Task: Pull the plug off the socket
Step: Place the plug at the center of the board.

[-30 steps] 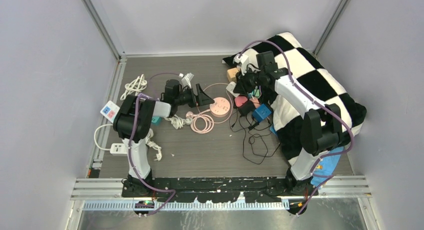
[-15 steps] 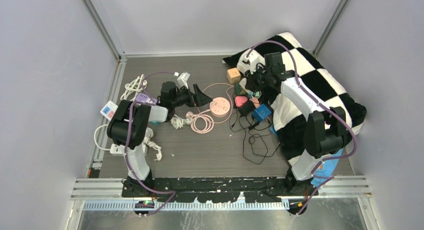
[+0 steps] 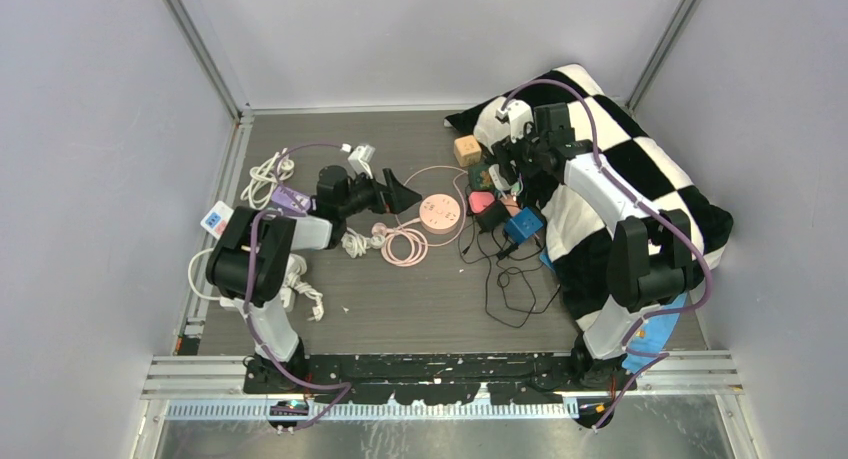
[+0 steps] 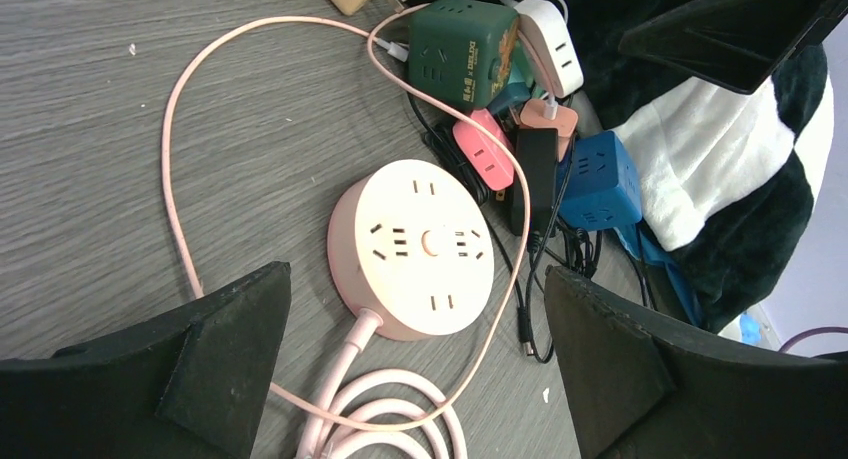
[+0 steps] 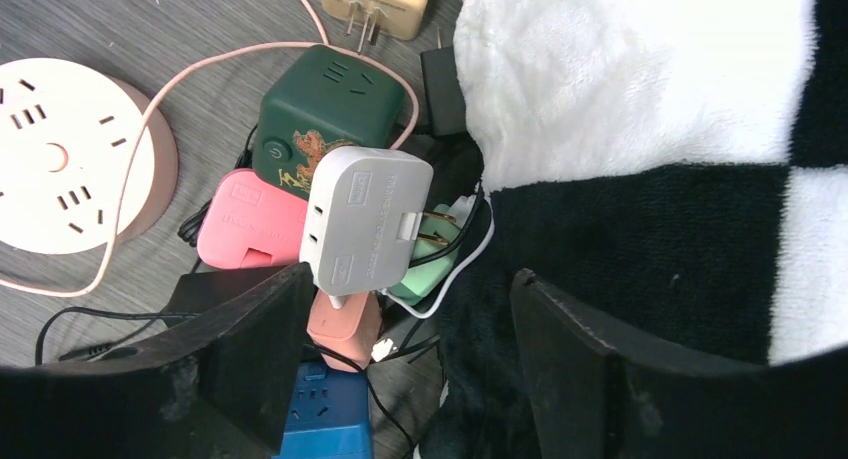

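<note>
The round pink socket lies flat mid-table with its pink cord coiled beside it; no plug sits in its face. My left gripper is open just left of it, the black fingers either side of the socket without touching. A white plug rests loose on the pile of adapters, prongs toward the blanket. My right gripper is open above that pile, nothing held between the fingers.
A dark green cube socket, pink adapter, salmon adapter and blue cube crowd beside the checkered blanket. Black cables trail forward. White power strips and cords lie far left.
My right gripper has opened and drawn back toward the blanket, leaving the white plug on the pile. The left gripper opened wider and slid slightly left of the socket.
</note>
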Robot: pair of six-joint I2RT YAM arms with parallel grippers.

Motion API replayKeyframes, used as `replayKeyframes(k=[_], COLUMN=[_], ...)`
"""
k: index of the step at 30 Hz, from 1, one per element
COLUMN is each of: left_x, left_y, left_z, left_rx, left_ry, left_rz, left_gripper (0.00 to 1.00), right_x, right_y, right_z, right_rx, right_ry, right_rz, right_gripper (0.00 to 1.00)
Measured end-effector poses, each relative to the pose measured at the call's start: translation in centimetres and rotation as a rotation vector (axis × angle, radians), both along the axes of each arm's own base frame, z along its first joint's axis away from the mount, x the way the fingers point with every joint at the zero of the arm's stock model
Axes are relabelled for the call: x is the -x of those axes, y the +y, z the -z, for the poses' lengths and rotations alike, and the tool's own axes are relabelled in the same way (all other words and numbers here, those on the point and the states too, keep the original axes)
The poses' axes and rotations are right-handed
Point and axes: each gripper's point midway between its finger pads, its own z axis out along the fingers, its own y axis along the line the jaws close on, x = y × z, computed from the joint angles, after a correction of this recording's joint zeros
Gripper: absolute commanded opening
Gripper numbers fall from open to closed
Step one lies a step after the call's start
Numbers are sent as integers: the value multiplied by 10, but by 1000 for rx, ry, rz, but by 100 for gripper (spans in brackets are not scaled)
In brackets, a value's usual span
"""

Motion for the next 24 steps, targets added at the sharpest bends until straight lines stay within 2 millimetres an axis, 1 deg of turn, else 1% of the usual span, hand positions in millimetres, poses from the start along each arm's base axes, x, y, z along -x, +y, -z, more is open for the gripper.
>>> replayKeyframes(k=[6, 10, 13, 18, 24], left_x=[4, 6, 6, 9, 14], left_y=[7, 10, 12, 17, 22], left_z=[-7, -10, -11, -15, -28], left_rx=[-18, -21, -24, -24, -14], left_ry=[-41, -71, -93, -132, -211], left_rz=[-30, -45, -55, -79, -98], left_gripper=[99, 100, 100, 100, 100], right_x=[-1, 0, 4, 17, 38], right_y=[0, 4, 12, 26, 42], right_z=[-1, -1, -3, -9, -30], right_rx=[-3, -24, -55, -123, -212], right_ry=[-3, 2, 8, 19, 6], right_rz=[8, -9, -41, -107, -190], right_gripper=[80, 80, 80, 80, 80])
